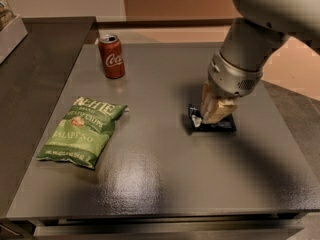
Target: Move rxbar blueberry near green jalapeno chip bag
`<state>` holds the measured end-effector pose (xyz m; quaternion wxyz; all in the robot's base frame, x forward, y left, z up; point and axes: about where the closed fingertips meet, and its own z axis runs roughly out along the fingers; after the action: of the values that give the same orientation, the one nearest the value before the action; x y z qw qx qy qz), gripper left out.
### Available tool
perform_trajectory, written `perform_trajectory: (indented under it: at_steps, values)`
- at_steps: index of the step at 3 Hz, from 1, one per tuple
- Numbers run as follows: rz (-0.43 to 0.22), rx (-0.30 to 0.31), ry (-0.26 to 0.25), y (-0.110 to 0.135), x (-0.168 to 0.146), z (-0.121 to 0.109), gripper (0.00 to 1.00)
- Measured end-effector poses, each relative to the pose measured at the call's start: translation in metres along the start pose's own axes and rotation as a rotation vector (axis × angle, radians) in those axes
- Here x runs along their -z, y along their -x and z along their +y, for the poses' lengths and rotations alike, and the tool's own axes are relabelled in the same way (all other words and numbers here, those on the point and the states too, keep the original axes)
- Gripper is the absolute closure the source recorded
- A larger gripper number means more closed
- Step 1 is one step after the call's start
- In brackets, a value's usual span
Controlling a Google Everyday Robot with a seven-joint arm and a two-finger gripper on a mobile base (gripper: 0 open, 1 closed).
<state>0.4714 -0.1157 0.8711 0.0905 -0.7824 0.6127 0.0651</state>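
Camera view, single frame.

You have the gripper (216, 115) down at the right-centre of the dark table (160, 184), hanging from the grey arm (245, 59) that enters from the upper right. Its tip sits directly on the rxbar blueberry (226, 127). It is clamped on the bar.

The rxbar blueberry is held in the gripper just off the table. The dark wrapper shows to the right of and below the gripper, and a white patch pokes out at its left end.

The green jalapeno chip bag (82, 132) lies flat on the left half of the table with the lettering facing up, its lower end near the left edge. It is well apart from the bar, with bare table surface between them.

A red cola can (111, 57) stands upright near the far left corner, beyond the chip bag and apart from it.

A darker counter (40, 59) adjoins the table on the left.
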Motion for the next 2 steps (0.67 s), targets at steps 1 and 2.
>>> perform_trajectory:
  at_steps: [1,2]
  values:
    - [-0.035,0.003,-0.015,0.035,0.002,-0.012,1.0]
    - [-0.06,0.013,-0.006,0.061,-0.005,-0.018,1.0]
